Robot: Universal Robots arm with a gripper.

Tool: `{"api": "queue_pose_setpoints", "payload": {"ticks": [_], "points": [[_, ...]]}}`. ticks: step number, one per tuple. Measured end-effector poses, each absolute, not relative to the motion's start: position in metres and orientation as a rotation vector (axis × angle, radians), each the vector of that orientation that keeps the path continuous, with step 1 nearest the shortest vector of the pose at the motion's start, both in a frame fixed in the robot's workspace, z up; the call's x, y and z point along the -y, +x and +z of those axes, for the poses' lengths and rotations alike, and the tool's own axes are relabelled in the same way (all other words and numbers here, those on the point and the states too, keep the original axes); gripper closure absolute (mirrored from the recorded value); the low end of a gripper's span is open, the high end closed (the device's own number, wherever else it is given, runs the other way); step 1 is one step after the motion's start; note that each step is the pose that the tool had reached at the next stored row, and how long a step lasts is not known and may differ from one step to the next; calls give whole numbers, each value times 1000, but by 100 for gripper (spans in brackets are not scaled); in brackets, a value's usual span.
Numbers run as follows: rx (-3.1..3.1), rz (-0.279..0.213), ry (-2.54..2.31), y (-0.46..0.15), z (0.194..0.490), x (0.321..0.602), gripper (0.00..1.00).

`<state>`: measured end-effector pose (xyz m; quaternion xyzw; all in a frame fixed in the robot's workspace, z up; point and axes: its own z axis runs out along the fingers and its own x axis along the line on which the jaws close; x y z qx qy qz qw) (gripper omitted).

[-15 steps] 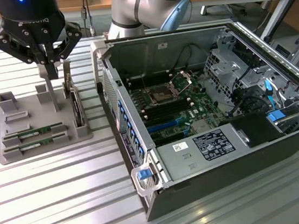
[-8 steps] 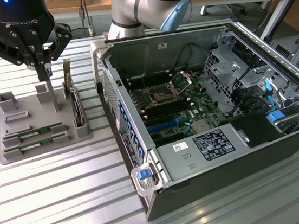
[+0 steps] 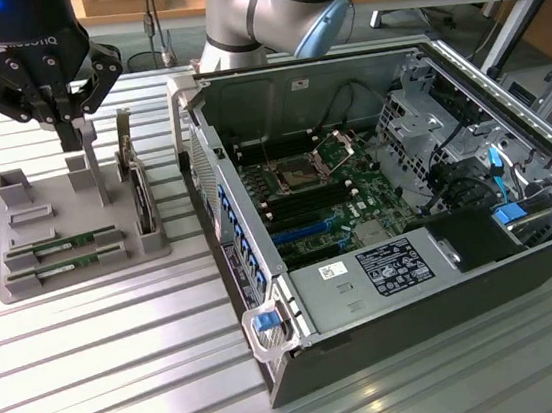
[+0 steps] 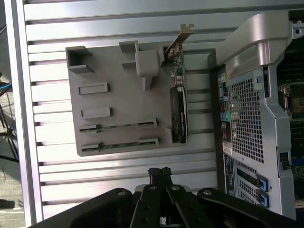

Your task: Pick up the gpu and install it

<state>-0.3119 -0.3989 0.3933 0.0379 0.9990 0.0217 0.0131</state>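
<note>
A grey holder (image 3: 17, 228) stands on the slatted table at the exterior view's left. Two long thin green sticks lie in parallel slots along its near side. I take the gpu (image 3: 67, 243) (image 4: 124, 125) to be the dark upright card with a metal bracket, not one of them. My gripper (image 3: 68, 139) (image 4: 159, 172) hangs above the holder's near part, shut, with nothing between its fingers. It is well clear of both sticks.
A dark upright expansion card (image 3: 140, 198) (image 4: 178, 114) with a metal bracket stands at the holder's edge nearest the case. The open computer case (image 3: 264, 268) (image 4: 247, 118) lies at the exterior view's right, motherboard (image 3: 326, 200) exposed. A desk stands behind.
</note>
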Motion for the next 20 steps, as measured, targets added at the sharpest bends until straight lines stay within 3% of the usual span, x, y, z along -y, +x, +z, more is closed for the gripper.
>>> {"api": "queue_pose_setpoints", "payload": {"ticks": [20], "points": [[-3113,68,110,-321,393,399,89]]}}
